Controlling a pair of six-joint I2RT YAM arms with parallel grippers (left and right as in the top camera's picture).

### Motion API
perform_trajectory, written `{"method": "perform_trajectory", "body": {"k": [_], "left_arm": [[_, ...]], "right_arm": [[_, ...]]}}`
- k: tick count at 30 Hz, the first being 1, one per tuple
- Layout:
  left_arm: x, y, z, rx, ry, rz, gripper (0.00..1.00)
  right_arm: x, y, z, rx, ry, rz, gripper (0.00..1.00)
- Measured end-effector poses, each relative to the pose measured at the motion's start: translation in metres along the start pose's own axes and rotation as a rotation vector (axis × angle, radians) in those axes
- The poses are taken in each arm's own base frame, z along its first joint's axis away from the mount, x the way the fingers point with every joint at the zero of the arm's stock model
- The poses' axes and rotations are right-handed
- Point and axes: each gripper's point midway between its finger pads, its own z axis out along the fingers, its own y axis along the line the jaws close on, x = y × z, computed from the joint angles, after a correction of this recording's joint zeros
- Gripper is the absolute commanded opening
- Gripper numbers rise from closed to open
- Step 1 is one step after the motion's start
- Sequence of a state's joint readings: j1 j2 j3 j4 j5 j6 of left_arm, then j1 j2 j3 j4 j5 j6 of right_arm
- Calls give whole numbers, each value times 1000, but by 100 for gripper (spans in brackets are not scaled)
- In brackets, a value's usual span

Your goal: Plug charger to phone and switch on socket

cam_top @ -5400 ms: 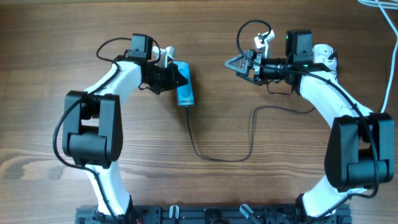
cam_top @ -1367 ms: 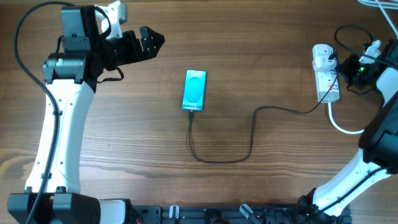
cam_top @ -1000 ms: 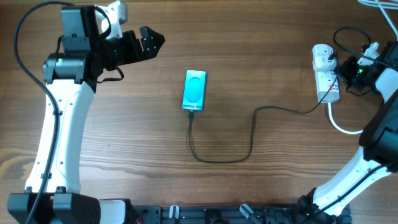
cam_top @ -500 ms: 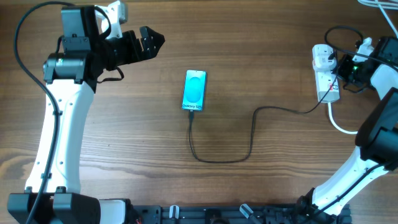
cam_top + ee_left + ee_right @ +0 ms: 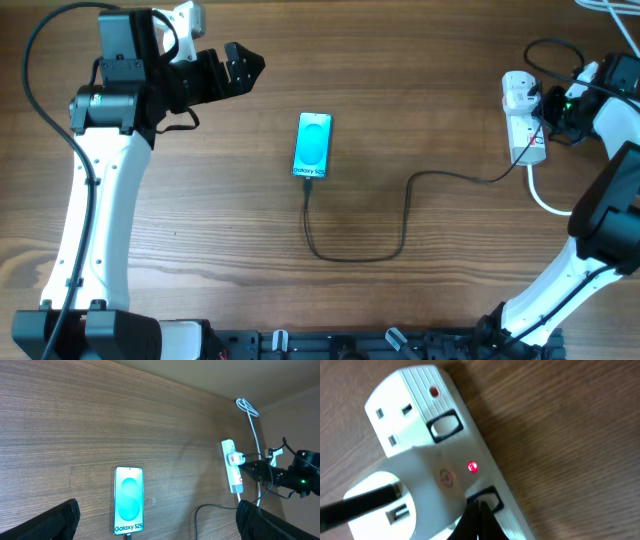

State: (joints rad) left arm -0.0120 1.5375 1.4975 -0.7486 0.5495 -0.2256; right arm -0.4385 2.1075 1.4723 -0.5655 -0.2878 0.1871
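The phone (image 5: pixel 313 145) lies flat mid-table, its cyan screen lit. The black charger (image 5: pixel 404 215) runs from the phone's near short edge in a loop to the socket (image 5: pixel 520 125) at the right. In the left wrist view the phone (image 5: pixel 129 500) has the connector in its bottom edge. My right gripper (image 5: pixel 546 100) is shut, its tips (image 5: pixel 479 510) pressed on the socket's (image 5: pixel 420 390) lower rocker switch (image 5: pixel 487 497); a red light (image 5: pixel 472 466) glows just above. My left gripper (image 5: pixel 246 64) hangs open far left of the phone, holding nothing.
A white plug (image 5: pixel 390 505) sits in the socket's lower outlet; the upper outlet is free, with its own switch (image 5: pixel 445 425). A thick white lead (image 5: pixel 545 200) curls from the socket toward the right arm. More white cable (image 5: pixel 615 20) lies at the far right corner.
My right gripper has moved right and down onto the socket's switch side. The left arm has risen and its gripper opened; the phone and charger have not moved.
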Motion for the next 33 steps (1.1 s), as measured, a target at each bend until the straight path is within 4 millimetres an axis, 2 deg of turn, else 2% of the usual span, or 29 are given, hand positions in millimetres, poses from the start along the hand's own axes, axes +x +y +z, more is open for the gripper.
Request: {"method": "perform_trajectory", "body": {"k": [6, 10, 15, 16, 17, 19, 20, 21, 22, 23, 25, 26, 27, 28, 29, 30, 31, 33], "left_arm": [[0, 0, 0, 0, 0, 0, 100], [0, 0, 0, 0, 0, 0, 100], [0, 0, 0, 0, 0, 0, 100], [0, 0, 0, 0, 0, 0, 100], [0, 0, 0, 0, 0, 0, 100], [0, 0, 0, 0, 0, 0, 100], [0, 0, 0, 0, 0, 0, 100], [0, 0, 0, 0, 0, 0, 100], [0, 0, 0, 0, 0, 0, 100], [0, 0, 0, 0, 0, 0, 100], [0, 0, 0, 0, 0, 0, 100], [0, 0, 0, 0, 0, 0, 100], [0, 0, 0, 0, 0, 0, 100], [0, 0, 0, 0, -1, 0, 100], [0, 0, 0, -1, 2, -1, 100], [0, 0, 0, -1, 1, 0, 100], [0, 0, 0, -2, 0, 0, 100], [0, 1, 0, -3, 0, 0, 100]], "right_arm": [[3, 1, -1, -1, 11, 20, 4], [4, -1, -3, 11, 20, 101, 4], [12, -29, -20, 51, 69, 306, 5], [9, -36, -28, 55, 57, 340, 7], [-1, -44, -48, 53, 9, 371, 8], [-26, -42, -102, 15, -123, 375, 16], [-32, -37, -122, -7, -167, 350, 20], [-43, -13, -167, -71, -262, 273, 26], [-46, 8, -193, -121, -310, 190, 31], [-41, 40, -227, -192, -361, 64, 36], [-22, 87, -268, -270, -408, -124, 46], [-5, 108, -284, -298, -415, -220, 49], [20, 142, -312, -345, -450, -376, 49], [44, 157, -322, -339, -441, -457, 50], [62, 170, -329, -344, -433, -517, 63], [87, 187, -340, -362, -428, -603, 88], [106, 196, -348, -369, -424, -660, 100], [137, 204, -356, -370, -398, -733, 100]]}}
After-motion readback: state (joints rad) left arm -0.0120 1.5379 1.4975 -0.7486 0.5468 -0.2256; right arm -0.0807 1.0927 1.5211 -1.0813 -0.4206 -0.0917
